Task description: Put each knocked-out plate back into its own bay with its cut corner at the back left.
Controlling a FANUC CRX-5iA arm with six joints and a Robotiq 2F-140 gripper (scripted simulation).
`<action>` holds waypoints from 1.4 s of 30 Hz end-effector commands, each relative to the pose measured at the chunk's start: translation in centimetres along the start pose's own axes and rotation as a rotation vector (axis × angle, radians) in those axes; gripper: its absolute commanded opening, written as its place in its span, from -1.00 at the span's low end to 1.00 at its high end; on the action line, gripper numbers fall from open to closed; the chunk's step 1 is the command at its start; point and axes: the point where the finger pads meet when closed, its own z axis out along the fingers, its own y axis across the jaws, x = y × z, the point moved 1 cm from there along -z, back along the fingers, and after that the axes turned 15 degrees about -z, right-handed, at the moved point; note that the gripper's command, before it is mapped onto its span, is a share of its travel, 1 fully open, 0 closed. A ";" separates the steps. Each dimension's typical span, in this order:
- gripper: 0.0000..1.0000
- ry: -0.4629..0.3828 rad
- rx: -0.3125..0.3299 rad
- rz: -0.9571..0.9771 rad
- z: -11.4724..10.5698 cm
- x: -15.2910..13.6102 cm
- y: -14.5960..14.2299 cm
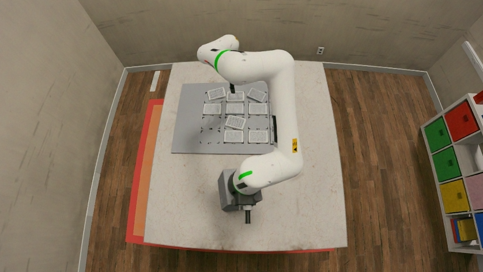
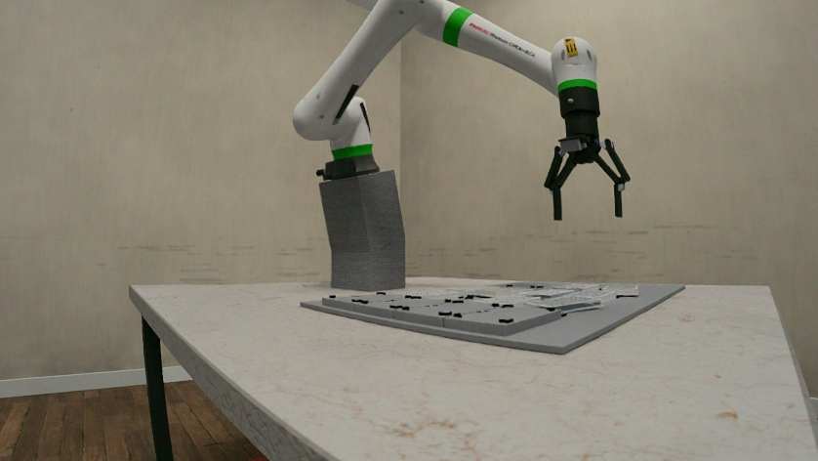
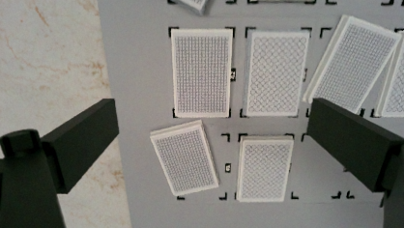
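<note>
My gripper point(image 2: 588, 217) point(image 3: 214, 116) is open and empty, high above the back of the deck. Below it, the bay 42 plate point(image 1: 235, 98) point(image 3: 202, 72) sits square inside its corner pieces. The bay 41 plate point(image 1: 216, 93) point(image 3: 185, 158) lies turned and shifted towards the back, with corner pieces showing beside it. The bay 43 plate point(image 1: 256, 94) lies turned the other way; only its edge point(image 3: 195, 4) shows at the top of the wrist view. The bay 22 plate point(image 1: 235, 122) point(image 3: 355, 63) lies turned across its corner pieces, close to the bay 12 plate point(image 1: 233, 136) point(image 3: 396, 89).
Row 3 holds plates in bay 31 point(image 1: 212, 109) point(image 3: 265, 169), bay 32 point(image 1: 234, 108) point(image 3: 276, 72) and bay 33 point(image 1: 257, 108). The bay 13 plate point(image 1: 257, 136) sits at the front. The arm point(image 1: 285, 101) hides much of raised column 4 in the top view.
</note>
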 end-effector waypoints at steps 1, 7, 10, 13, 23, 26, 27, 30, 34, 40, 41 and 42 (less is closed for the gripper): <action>1.00 0.000 0.002 0.000 -0.1 -0.9 -0.3; 1.00 0.000 0.002 0.000 -0.1 -3.2 -1.0; 1.00 0.000 0.002 0.000 -0.1 -3.6 -1.1; 1.00 0.000 0.002 0.000 -0.1 -4.8 -1.4; 1.00 0.000 0.002 0.000 -0.1 -8.7 -2.4; 1.00 0.000 0.002 0.000 -0.1 -9.0 -2.5; 1.00 0.000 0.002 0.000 -0.1 -9.4 -2.6; 1.00 0.000 0.002 0.000 -0.1 -10.2 -2.8; 1.00 0.000 0.002 0.000 -0.1 -10.2 -2.8; 1.00 0.000 0.002 0.000 -0.1 -10.2 -2.8; 1.00 0.000 0.002 0.000 -0.1 -10.2 -2.8; 1.00 0.000 0.002 0.000 -0.1 -10.2 -2.8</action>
